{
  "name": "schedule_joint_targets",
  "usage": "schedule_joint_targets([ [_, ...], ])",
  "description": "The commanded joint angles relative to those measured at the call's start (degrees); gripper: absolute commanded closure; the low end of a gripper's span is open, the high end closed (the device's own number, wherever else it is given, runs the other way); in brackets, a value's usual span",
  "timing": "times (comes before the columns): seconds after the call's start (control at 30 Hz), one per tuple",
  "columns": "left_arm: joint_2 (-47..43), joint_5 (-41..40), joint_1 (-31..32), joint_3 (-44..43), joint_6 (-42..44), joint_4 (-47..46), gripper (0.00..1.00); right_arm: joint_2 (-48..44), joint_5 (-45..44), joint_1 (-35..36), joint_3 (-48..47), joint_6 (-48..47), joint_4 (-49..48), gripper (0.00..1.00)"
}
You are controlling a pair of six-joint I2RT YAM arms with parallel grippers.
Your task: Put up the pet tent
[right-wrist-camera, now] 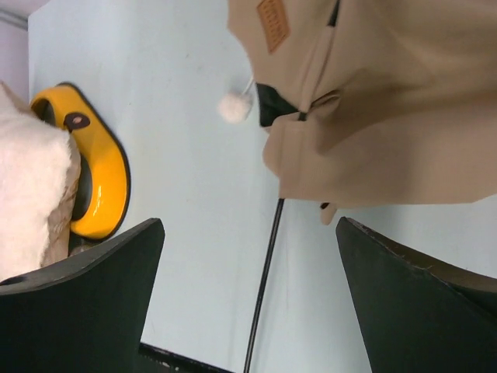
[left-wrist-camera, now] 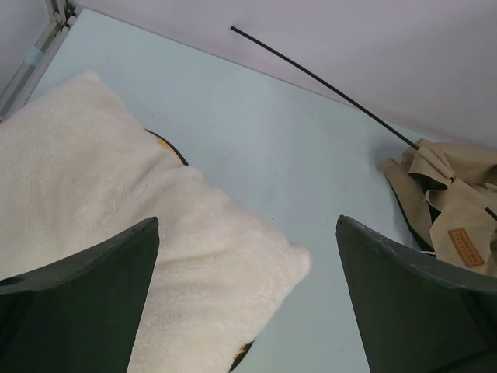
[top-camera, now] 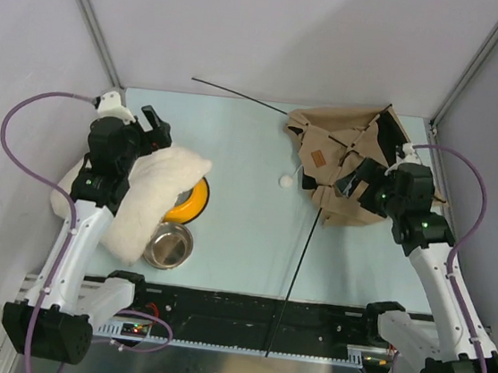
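my rig, quick notes. left arm (top-camera: 78,237) and right arm (top-camera: 451,280): white link shells, black joint housings, chunky black base blocks (top-camera: 45,330) at bottom. purple cable (top-camera: 4,130) loops off left one, matching lilac cable (top-camera: 482,206) on right. tiny green lights (top-camera: 424,226) on right arm's black housing. left gripper (left-wrist-camera: 247,256): fingers (left-wrist-camera: 78,311) dark matte wedges, smooth faces. right gripper (right-wrist-camera: 248,256): same dark fingers (right-wrist-camera: 419,303), lighter worn edge.

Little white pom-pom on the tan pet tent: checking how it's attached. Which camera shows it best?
Right wrist: the little white pom-pom is close and large, a thin string leading to the tan fabric pet tent. Top external shows only a small white dot beside the tent. Left wrist does not show it.
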State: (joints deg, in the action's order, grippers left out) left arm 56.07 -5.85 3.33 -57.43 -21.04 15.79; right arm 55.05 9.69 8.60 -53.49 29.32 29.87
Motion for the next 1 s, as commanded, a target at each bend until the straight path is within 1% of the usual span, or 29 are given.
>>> schedule_joint_targets([
  [0.0, -3.44, -2.0, -0.26, 2.36, -3.57, -0.67, 0.0, -1.58, -2.39, 6.61, -2.55, -0.52, 1.64, 0.01],
  [0.13, -5.2, -4.0, -0.17, 4.8, -6.17, -0.62, 0.0, -2.11, -8.3, 16.28, -0.75, 0.52, 2.67, 0.01],
  [0.17, -5.19, -2.99, -0.13, 5.28, -5.93, -0.65, 0.0, -2.39, -9.83, 18.91, -0.13, 1.24, 2.57, 0.01],
  [0.2, -4.92, -1.29, -0.1, 5.56, -5.23, -0.66, 0.01, -2.75, -11.7, 21.15, 0.8, 1.91, 2.44, 0.01],
  [0.3, -3.77, 8.33, 0.14, 5.6, -2.29, -0.75, 0.0, -3.85, -16.23, 28.08, 3.38, 5.37, 2.2, 0.0],
  [0.4, -3.02, 13.8, 0.8, 5.87, -0.87, -1.04, 0.0, -4.64, -19.98, 34.1, 6.22, 9.23, 1.69, 0.01],
  [0.5, -2.64, 16.85, 2.09, 6.61, 0.28, -1.55, 0.0, -4.61, -23.08, 40.97, 9.16, 12.74, 0.61, 0.03],
  [0.6, -1.26, 21.25, 3.21, 7.16, 0.28, -1.95, 0.0, -3.38, -25.71, 46.02, 12.25, 17.04, 0.53, 0.06],
  [0.67, -0.16, 23.36, 4.04, 7.49, -0.32, -2.16, 0.02, -2.56, -29.19, 49.81, 13.28, 21.47, 2.54, 0.08],
  [0.73, 0.71, 24.29, 4.95, 7.79, -0.87, -2.34, 0.02, -1.89, -32.85, 53.75, 13.87, 27.78, 5.24, 0.1],
  [0.87, 1.35, 24.25, 7.7, 8.39, -1.14, -2.84, 0.02, -0.09, -36.72, 57.8, 15.24, 36.45, 8.78, 0.14],
  [0.97, 1.71, 24.02, 9.47, 8.94, -1.92, -3.07, 0.02, 2.01, -37.25, 58.65, 16.5, 38.64, 7.53, 0.21],
])
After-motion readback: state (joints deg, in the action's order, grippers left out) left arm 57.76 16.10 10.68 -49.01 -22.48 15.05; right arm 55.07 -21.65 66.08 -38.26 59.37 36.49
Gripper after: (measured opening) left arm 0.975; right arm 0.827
